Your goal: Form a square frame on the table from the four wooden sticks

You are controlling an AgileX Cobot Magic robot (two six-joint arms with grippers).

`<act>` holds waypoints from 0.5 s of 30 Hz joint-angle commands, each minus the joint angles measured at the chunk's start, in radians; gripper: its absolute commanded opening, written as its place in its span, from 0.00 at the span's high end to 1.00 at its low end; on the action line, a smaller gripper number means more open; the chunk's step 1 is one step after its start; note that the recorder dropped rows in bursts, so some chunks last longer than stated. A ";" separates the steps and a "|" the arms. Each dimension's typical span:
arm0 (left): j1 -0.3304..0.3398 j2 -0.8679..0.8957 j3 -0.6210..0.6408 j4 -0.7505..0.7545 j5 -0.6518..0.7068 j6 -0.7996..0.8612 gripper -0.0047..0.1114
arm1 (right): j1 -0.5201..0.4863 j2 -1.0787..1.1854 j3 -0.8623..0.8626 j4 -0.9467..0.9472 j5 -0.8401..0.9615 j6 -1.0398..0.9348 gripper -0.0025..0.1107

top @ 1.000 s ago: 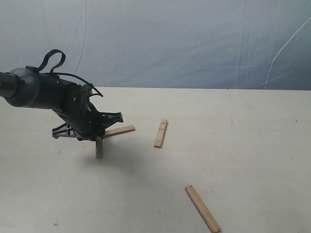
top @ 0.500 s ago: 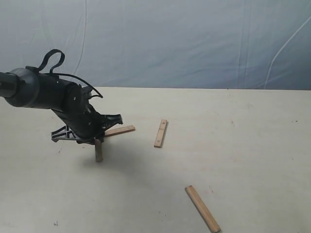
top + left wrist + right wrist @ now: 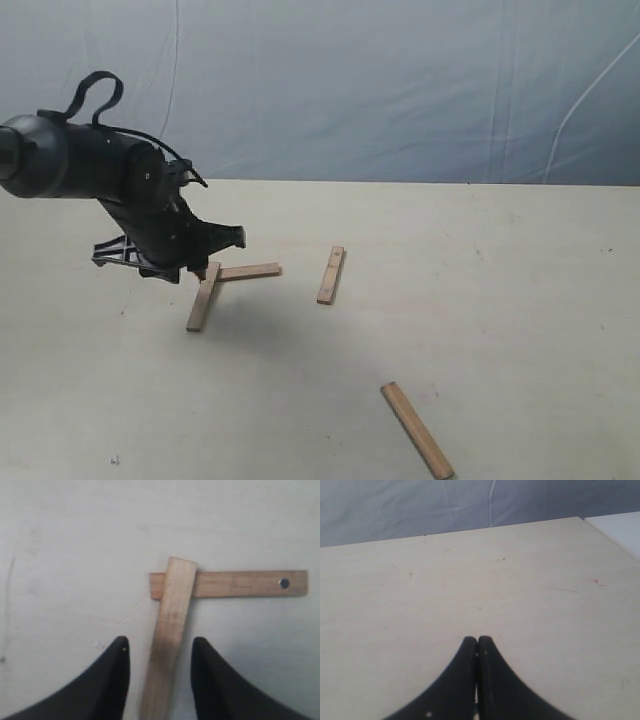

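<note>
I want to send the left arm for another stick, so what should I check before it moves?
1. The left hand is open: ok, its fingers stand apart on either side of the slanted stick.
2. Corner made: ok, that stick's end lies across the end of the second stick.
3. Both flat on the table: cannot tell, since one overlaps the other.
4. Loose sticks free to grab: ok, the middle stick and the near stick each lie alone.
5. The right hand is free: ok, shut and empty.
6. Square closed: not ok, only two sticks meet.
</note>
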 commanded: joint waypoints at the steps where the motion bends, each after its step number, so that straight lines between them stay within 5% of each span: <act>1: 0.034 -0.052 -0.004 0.015 0.171 0.280 0.96 | -0.001 -0.003 -0.002 -0.005 -0.010 -0.005 0.99; 6: 0.044 -0.257 0.104 -0.075 0.086 0.418 0.96 | -0.001 -0.003 -0.002 -0.003 -0.010 -0.005 0.99; 9: 0.064 -0.510 0.306 -0.305 -0.126 0.538 0.96 | -0.001 -0.003 -0.002 -0.003 -0.013 -0.005 0.99; 15: 0.062 -0.864 0.592 -0.413 -0.370 0.538 0.96 | -0.001 -0.003 -0.002 -0.008 -0.028 -0.005 0.99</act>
